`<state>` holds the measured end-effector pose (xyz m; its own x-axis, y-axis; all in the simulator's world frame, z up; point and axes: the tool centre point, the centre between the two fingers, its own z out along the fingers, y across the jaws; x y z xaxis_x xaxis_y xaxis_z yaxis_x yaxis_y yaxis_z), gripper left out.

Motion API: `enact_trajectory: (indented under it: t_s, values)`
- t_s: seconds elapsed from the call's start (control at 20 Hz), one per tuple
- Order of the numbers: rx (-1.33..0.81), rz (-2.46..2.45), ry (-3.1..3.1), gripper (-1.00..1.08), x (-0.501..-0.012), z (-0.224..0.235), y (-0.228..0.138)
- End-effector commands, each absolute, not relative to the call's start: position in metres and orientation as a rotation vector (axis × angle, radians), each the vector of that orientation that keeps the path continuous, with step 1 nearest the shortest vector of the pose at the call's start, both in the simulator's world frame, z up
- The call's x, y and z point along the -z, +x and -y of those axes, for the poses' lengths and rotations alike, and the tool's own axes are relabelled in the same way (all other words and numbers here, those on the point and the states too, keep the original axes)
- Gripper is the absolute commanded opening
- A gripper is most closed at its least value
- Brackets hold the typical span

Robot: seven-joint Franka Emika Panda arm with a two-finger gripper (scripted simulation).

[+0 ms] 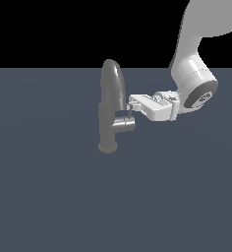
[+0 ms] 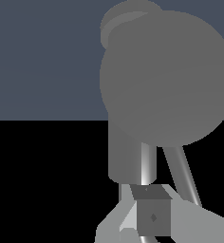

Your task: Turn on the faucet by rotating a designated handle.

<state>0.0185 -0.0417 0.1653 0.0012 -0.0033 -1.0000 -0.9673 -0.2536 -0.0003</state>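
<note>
The faucet (image 1: 111, 98) stands upright on the floor, a grey metal tap with an arched spout and a flared base. Its handle (image 1: 125, 125) is a short horizontal cylinder sticking out toward the exterior view's right, with a thin lever pin (image 1: 130, 114) rising from it. My gripper (image 1: 130, 105) reaches in level from the right, its tips at the top of the pin, close beside the spout. In the wrist view the handle's round end face (image 2: 166, 78) fills the upper right of the picture, the pin (image 2: 147, 163) runs to my fingertips (image 2: 153, 217), and the fingers look shut together. Whether the pin is pinched does not show.
The white arm (image 1: 191, 78) comes down from the upper right of the exterior view. The faucet stands on a flat dark blue-grey floor (image 1: 49, 197). Behind it the background is black.
</note>
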Motion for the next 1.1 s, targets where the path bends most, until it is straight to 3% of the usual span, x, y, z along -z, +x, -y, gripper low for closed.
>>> enact_trajectory:
  t_s: [0.0, 0.9, 1.05]
  values:
    - [-1.400, -1.075, -1.398, -1.00, -0.170, 0.046, 0.009]
    - [-1.399, -1.075, -1.398, -1.00, -0.141, 0.059, -0.039]
    - [-1.383, -1.060, -1.413, -1.00, -0.145, 0.054, -0.031]
